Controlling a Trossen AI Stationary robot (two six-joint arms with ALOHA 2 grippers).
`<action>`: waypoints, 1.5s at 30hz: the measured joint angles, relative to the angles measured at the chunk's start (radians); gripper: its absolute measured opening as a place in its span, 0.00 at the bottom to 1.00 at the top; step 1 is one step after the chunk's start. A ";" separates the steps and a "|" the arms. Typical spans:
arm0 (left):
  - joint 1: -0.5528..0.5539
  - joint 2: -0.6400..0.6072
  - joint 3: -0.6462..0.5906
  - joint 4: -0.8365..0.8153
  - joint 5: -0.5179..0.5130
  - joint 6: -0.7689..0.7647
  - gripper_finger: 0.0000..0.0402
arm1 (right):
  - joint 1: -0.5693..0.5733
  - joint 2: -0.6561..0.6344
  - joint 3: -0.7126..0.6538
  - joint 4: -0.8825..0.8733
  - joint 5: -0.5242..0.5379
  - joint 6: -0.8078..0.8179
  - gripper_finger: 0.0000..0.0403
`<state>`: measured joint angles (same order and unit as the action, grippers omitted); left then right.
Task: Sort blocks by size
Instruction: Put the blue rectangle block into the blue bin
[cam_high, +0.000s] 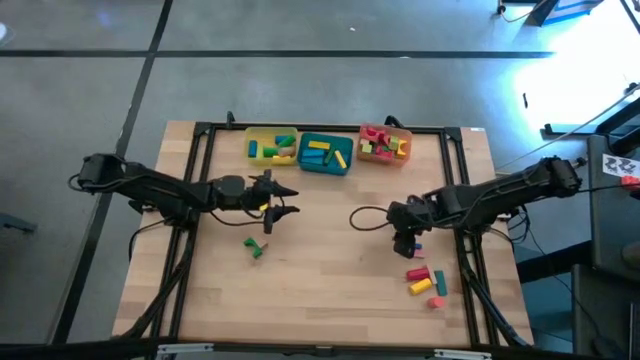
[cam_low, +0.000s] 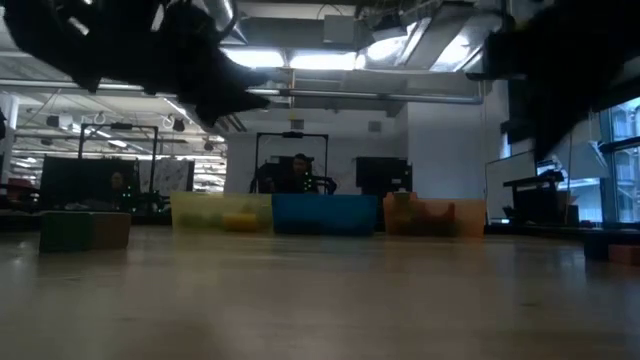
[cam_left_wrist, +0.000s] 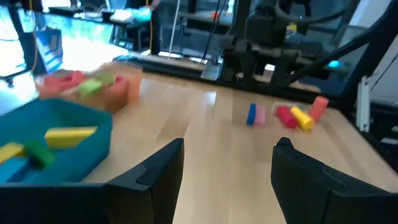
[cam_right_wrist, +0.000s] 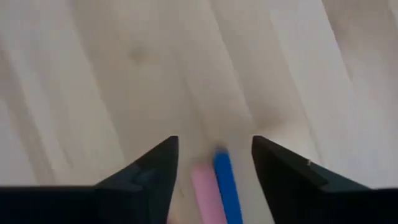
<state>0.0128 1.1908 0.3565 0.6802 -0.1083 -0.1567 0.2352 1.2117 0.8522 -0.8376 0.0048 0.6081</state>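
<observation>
Blocks: I count two, pink block and blue block, lying between my right gripper's parted fingers; left gripper gapes wide, empty.

Three trays side by side along the table's far edge, loose blocks near its right front corner

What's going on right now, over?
Right pincer open over blue block and pink block. Left pincer open, empty, mid-table. Nothing in the way.
</observation>
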 joint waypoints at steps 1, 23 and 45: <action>0.000 0.000 -0.017 0.005 0.000 -0.002 0.51 | 0.001 0.005 -0.004 -0.043 -0.005 0.029 0.53; 0.000 -0.011 -0.156 0.141 -0.009 -0.053 0.51 | 0.001 0.116 -0.172 -0.015 -0.071 0.082 0.58; 0.000 -0.010 -0.156 0.143 -0.008 -0.056 0.51 | 0.000 0.263 -0.172 0.032 -0.015 0.036 0.54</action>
<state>0.0128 1.1805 0.2005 0.8234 -0.1165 -0.2125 0.2352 1.4751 0.6800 -0.8055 -0.0102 0.6444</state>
